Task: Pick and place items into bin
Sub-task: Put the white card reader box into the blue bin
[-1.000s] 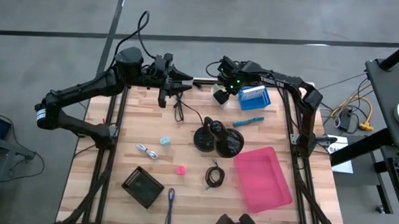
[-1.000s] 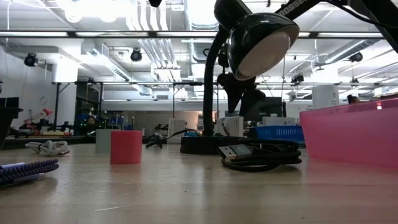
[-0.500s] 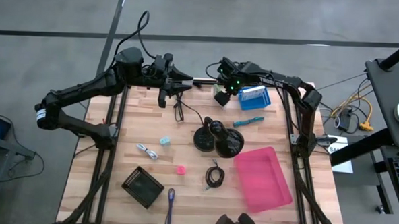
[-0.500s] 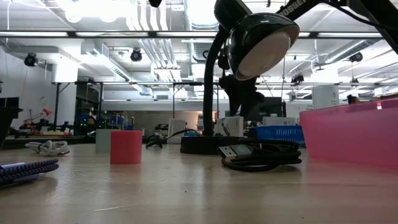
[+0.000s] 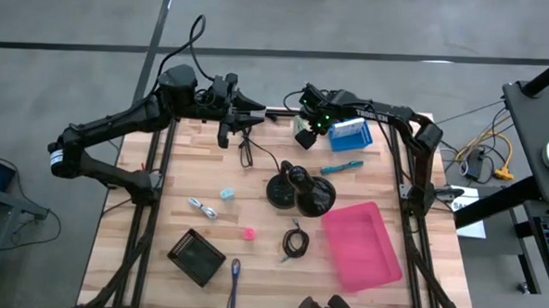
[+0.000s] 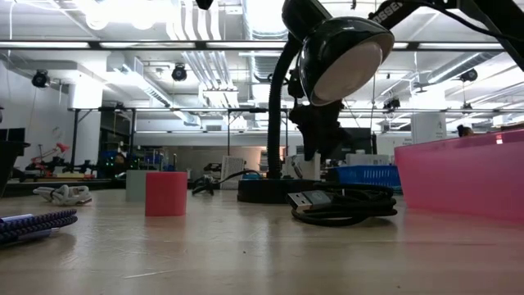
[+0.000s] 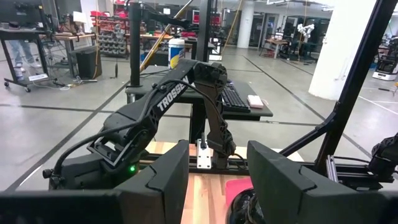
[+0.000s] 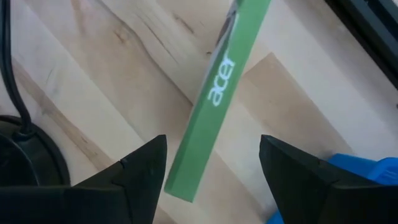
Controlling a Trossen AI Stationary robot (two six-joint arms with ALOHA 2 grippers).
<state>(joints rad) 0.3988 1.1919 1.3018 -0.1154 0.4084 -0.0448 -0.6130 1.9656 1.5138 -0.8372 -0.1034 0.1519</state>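
My right gripper (image 5: 303,129) hovers open at the table's far edge, beside a blue basket (image 5: 350,134). In the right wrist view its fingers (image 8: 212,142) stand on either side of a green-white flat packet (image 8: 221,81) marked "acer", seen edge-on, with a gap on each side. My left gripper (image 5: 245,118) waits open at the far left edge. On the table lie a teal bundled cable, a pale-blue cube (image 5: 226,195), a pink cube (image 5: 249,234), a white bundled cable (image 5: 202,207), a coiled black cable (image 5: 295,240) and a purple braided cable.
A pink bin (image 5: 364,260) sits at the near right. A black round-based lamp (image 5: 301,189) stands mid-table between the bin and my right gripper. A thin black cord (image 5: 247,153) trails from the far edge. A black square object (image 5: 196,255) lies near left.
In the low view my right gripper's dark shape beside the lamp's neck has sunk slightly. Nothing on the table has moved.
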